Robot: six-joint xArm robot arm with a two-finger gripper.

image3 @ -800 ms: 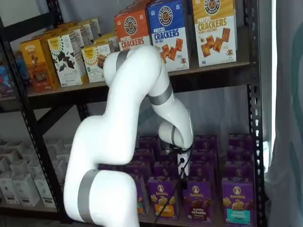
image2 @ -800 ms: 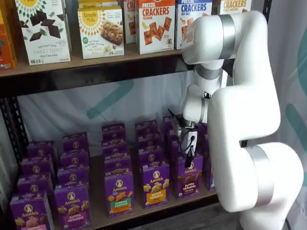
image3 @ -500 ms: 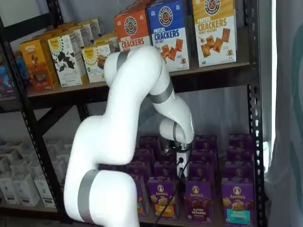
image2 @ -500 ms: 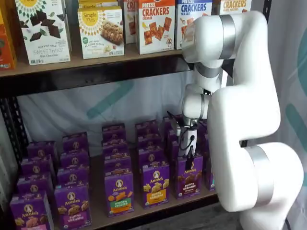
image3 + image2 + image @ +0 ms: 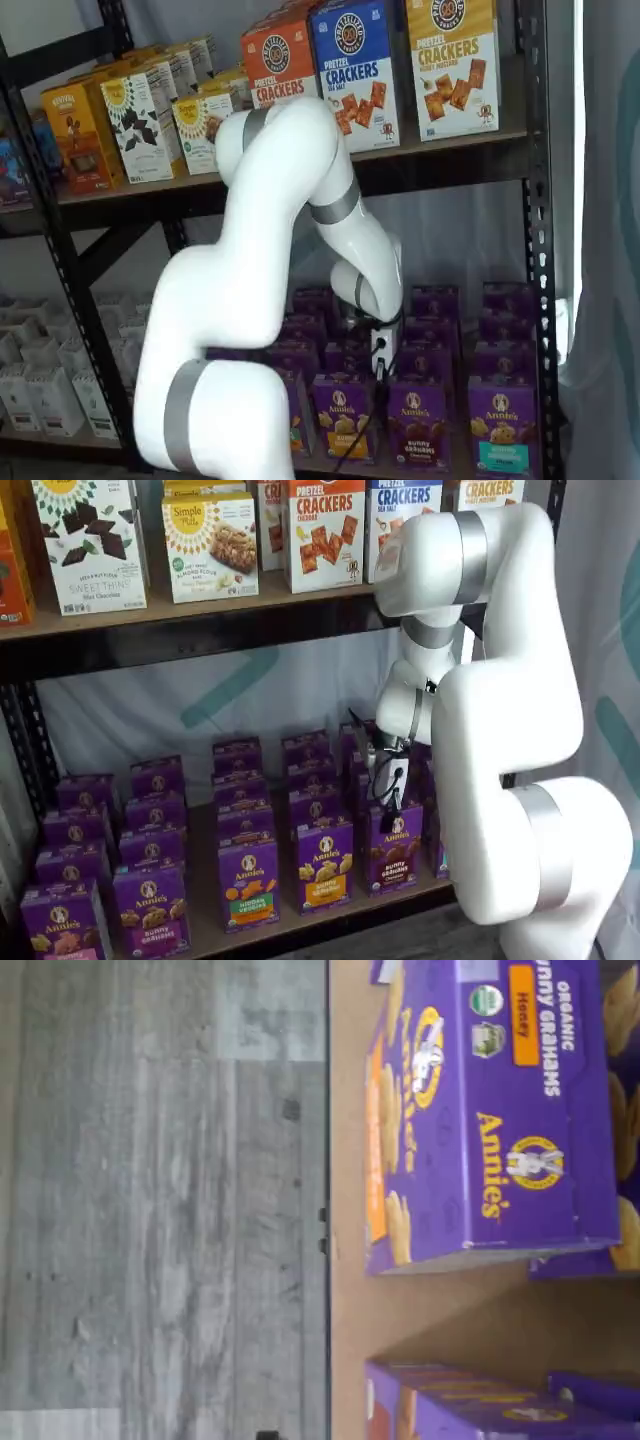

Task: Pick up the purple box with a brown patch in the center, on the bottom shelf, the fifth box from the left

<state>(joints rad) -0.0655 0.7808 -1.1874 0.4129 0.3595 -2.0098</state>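
The purple box (image 5: 393,848) with brown bunny cookies on its front stands upright at the front edge of the bottom shelf (image 5: 203,920); it also shows as the purple box (image 5: 417,425). My gripper (image 5: 387,798) hangs just above and behind its top, a black cable looped on the white body, and is seen again as the gripper (image 5: 380,365). Its jaws are open and hold nothing; the fingers are hard to make out against the cartons. The wrist view, turned on its side, shows a purple Honey carton (image 5: 480,1130) on the brown board (image 5: 430,1320).
Rows of purple Annie's cartons fill the bottom shelf, with a yellow-panel one (image 5: 324,865) and an orange-green one (image 5: 247,883) beside the target. Cracker boxes (image 5: 325,530) stand on the upper board. The white arm (image 5: 510,730) fills the right side. Grey floor (image 5: 160,1200) lies past the shelf edge.
The arm has hardly moved and the gripper is still above the box row. No carton has moved.
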